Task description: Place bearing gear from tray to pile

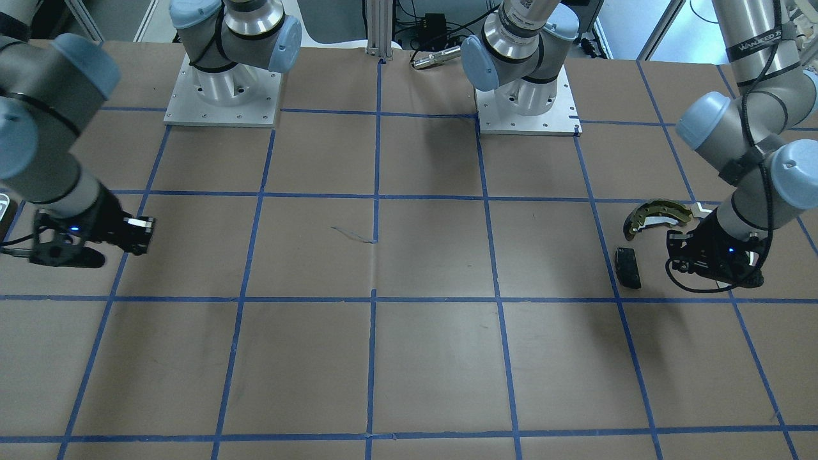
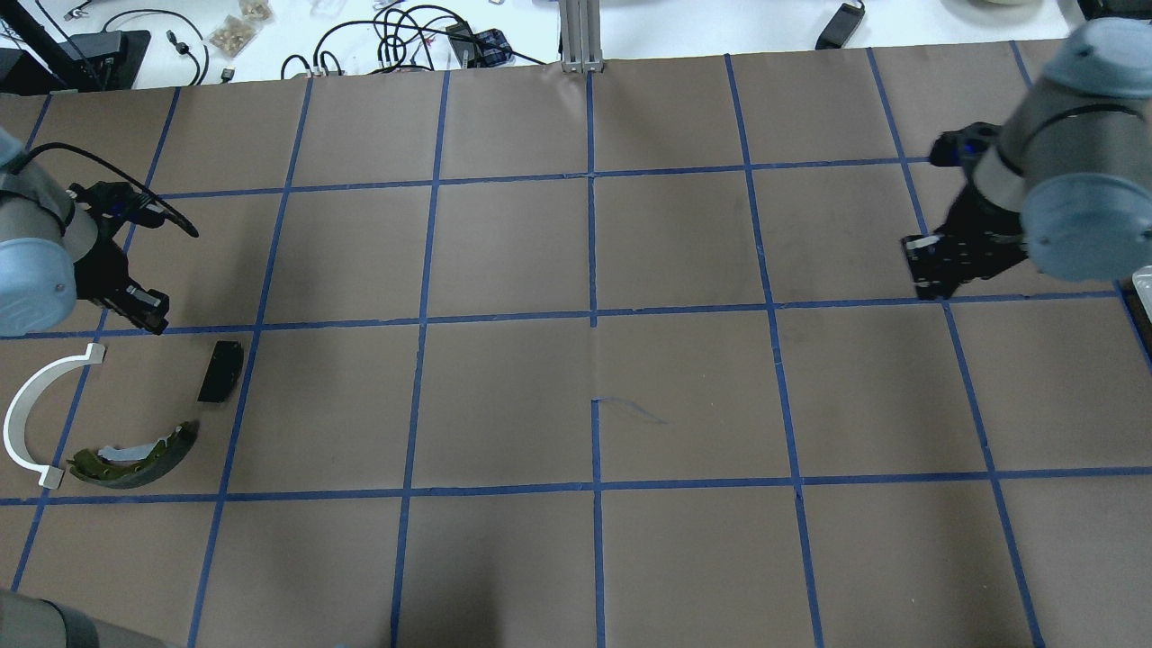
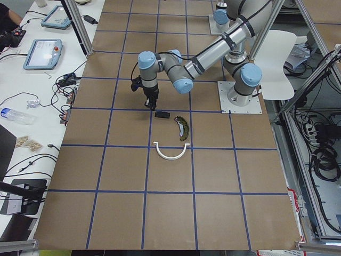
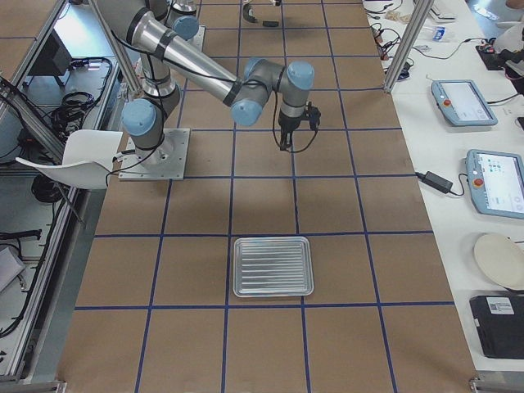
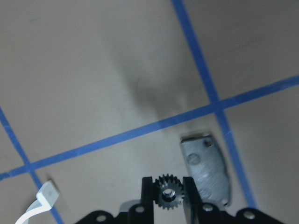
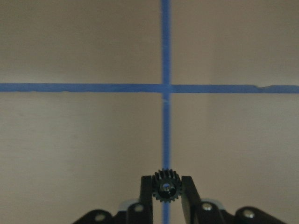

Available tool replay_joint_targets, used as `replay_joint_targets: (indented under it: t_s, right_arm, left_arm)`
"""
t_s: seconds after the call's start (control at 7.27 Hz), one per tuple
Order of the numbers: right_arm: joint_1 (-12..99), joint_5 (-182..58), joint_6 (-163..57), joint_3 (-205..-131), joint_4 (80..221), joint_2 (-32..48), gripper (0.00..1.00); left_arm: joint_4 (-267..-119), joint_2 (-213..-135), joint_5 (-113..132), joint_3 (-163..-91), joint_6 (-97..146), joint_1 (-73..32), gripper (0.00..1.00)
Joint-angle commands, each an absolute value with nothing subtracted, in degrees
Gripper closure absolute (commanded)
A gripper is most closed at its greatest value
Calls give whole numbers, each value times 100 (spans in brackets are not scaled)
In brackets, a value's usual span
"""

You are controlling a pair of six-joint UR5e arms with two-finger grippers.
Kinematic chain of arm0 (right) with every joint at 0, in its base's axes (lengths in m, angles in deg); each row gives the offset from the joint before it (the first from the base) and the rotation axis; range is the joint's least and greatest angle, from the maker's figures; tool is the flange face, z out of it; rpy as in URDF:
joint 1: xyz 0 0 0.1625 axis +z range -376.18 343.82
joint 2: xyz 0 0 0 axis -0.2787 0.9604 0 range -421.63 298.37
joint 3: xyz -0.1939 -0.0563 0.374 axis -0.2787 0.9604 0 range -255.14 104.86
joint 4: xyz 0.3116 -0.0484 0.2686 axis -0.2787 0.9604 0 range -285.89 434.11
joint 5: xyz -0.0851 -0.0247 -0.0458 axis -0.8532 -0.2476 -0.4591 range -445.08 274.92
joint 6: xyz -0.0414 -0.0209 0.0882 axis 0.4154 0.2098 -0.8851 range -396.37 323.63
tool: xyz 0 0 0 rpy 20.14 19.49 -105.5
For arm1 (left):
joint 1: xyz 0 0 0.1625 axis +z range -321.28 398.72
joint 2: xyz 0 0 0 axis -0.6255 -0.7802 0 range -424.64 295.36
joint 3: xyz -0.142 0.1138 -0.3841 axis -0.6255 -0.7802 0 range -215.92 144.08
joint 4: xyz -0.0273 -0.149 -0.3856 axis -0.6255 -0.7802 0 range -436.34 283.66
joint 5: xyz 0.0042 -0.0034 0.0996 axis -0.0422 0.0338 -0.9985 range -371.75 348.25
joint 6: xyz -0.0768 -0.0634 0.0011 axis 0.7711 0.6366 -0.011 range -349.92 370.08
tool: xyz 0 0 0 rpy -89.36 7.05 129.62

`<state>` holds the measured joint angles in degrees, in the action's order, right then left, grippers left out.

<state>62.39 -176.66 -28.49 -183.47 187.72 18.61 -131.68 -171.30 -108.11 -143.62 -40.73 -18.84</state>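
Note:
My left gripper (image 5: pixel 168 185) is shut on a small black toothed bearing gear (image 5: pixel 168 194). It hovers just beyond the pile, beside the black pad (image 2: pixel 220 371), which also shows in the left wrist view (image 5: pixel 206 170). The pile also holds the olive brake shoe (image 2: pixel 135 455) and the white curved strip (image 2: pixel 31 423). My right gripper (image 6: pixel 166 183) is shut on a second black gear (image 6: pixel 166 187) above a blue tape crossing, far from the pile in the overhead view (image 2: pixel 927 270). The pale ribbed tray (image 4: pixel 273 267) lies on the table in the exterior right view, and nothing shows in it.
The brown table (image 2: pixel 594 378) is marked with a blue tape grid. The two arm bases (image 1: pixel 223 89) (image 1: pixel 527 96) stand on metal plates at the robot's edge. Cables and tablets lie on the white bench (image 3: pixel 42 53) beyond the far table edge.

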Motion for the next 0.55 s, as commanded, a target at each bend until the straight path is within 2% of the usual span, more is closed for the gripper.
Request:
replay_joint_targets:
  t_s: [0.0, 0.28, 0.41]
  right_arm:
    - [8086, -17448, -5133, -18273, 19088, 1634, 100]
    - [9310, -17273, -6233, -18202, 19832, 1222, 100]
    - [9585, -17045, -6482, -18054, 19995, 1028, 100]
  left_arm:
    - [-13154, -17257, -10615, -14533, -4204, -1507, 100]
    - [-12909, -17284, -10615, -14875, -4160, -1481, 100]
    - [-12829, -17292, -10615, -14999, -4142, -1481, 100]
